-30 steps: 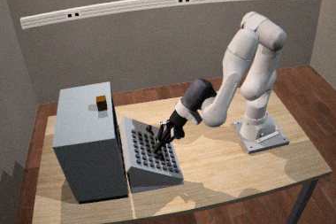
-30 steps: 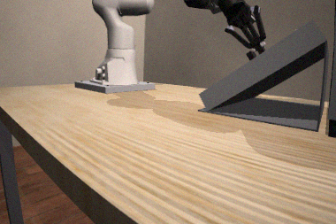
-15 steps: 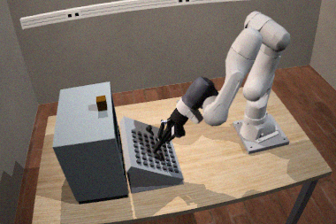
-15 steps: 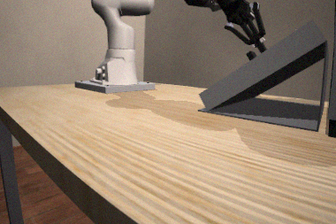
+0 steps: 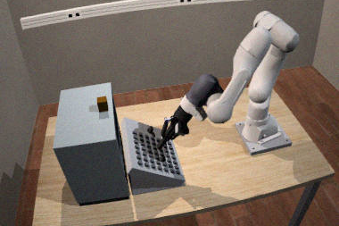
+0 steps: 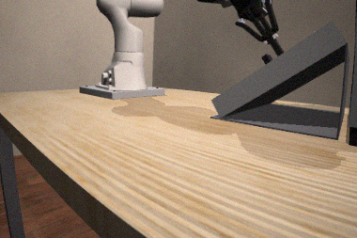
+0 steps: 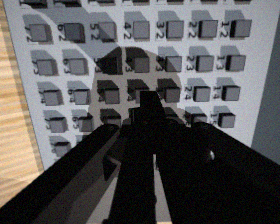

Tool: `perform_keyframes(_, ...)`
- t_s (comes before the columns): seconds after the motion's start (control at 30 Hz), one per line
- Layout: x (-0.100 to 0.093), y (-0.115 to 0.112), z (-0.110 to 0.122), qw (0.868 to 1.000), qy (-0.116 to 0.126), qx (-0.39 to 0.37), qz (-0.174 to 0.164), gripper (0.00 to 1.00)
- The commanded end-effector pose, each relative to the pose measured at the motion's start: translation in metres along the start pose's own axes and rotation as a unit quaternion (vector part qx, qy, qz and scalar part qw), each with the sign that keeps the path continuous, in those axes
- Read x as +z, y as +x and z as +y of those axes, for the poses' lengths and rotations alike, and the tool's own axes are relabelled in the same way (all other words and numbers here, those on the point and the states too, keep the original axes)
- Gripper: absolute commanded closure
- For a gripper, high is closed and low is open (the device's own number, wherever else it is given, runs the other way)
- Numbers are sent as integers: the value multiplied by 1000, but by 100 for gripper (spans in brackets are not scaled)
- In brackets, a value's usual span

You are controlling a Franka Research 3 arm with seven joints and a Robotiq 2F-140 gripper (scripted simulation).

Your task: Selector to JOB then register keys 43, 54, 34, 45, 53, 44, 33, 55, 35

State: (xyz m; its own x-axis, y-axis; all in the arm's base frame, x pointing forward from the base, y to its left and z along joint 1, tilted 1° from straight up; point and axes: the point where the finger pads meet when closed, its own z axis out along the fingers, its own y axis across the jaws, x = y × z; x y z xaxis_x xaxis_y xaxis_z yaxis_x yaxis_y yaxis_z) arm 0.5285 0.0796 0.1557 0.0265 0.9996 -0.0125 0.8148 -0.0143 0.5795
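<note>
The sloped grey keypad [image 5: 152, 181] [image 6: 293, 57] [image 7: 263, 55] carries rows of dark square keys. My gripper [image 5: 160, 146] [image 6: 280, 52] [image 7: 148, 104] is shut and empty, its fingertips low over the middle of the keys. In the wrist view the tips overlap the area of keys 44 and 45; contact cannot be told. Key 43 [image 7: 141, 64], key 53 [image 7: 110, 65], key 33 [image 7: 173, 63], key 54 [image 7: 111, 95] and key 34 [image 7: 171, 93] show around them. Keys 45 and 35 are largely hidden. No key looks lit. The selector knob [image 5: 151, 129] [image 6: 267, 59] stands beside the keys; its setting is unreadable.
A tall grey cabinet [image 5: 91, 169] stands close behind the keypad's high edge, with a small orange-brown block [image 5: 103, 104] on top. The arm's base plate [image 5: 285, 142] [image 6: 113, 92] is on the wooden table [image 5: 223, 184] [image 6: 155, 173], on the keypad's low side.
</note>
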Motion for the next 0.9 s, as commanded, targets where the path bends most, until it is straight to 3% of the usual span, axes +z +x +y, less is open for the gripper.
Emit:
perform_keyframes(0.0,-2,0,-4,1000,6,-5,3,90)
perform_keyframes(0.3,-2,-4,-8,1000,6,-5,3,90)
perform_keyframes(0.7,-2,-52,-56,1000,6,-5,3,90)
perform_keyframes(0.87,-2,-62,-65,1000,6,-5,3,90)
